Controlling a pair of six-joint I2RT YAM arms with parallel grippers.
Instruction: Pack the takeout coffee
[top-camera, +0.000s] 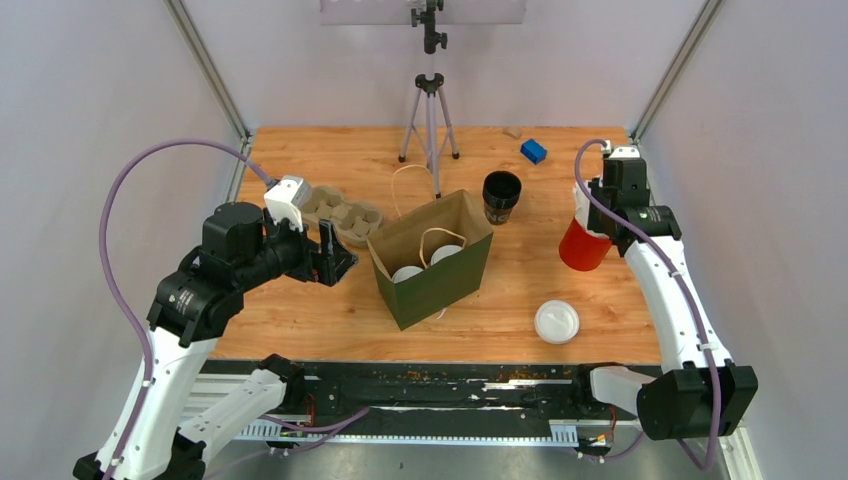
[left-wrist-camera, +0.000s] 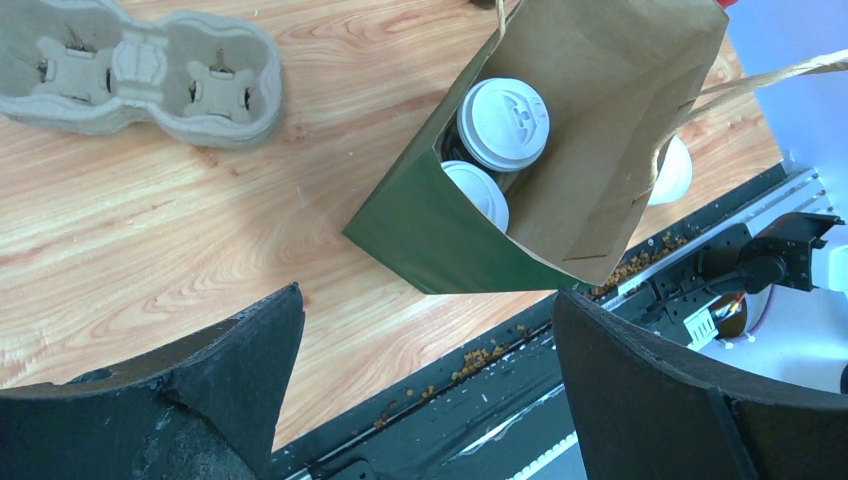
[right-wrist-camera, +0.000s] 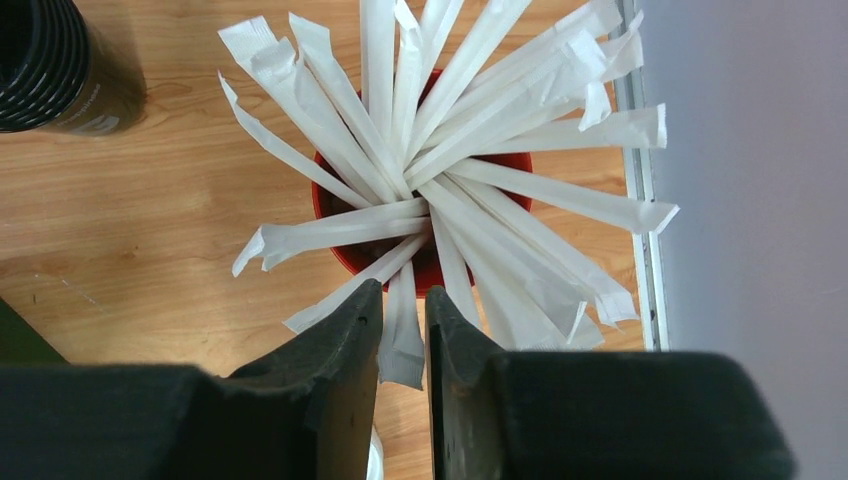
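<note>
Fingers (right-wrist-camera: 340, 380) of the right gripper (right-wrist-camera: 403, 296) are closing on a wrapped straw (right-wrist-camera: 404, 345) in the red cup (top-camera: 583, 248); the left gripper (top-camera: 337, 252) is spread wide. Both lidded cups (left-wrist-camera: 503, 122) are seated in the paper bag (left-wrist-camera: 590, 150) mid-table. Straw fetching seems begun; a straight lift is needed.

Top cam overlooks table (top-camera: 300, 310); L-wrist cam, closer, shares bag (top-camera: 435, 285).

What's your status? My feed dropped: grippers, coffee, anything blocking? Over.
Left gripper open, beside the bag. Right gripper closing on a wrapped straw in the red cup. Both lidded coffees inside bag. Nothing blocking.
</note>
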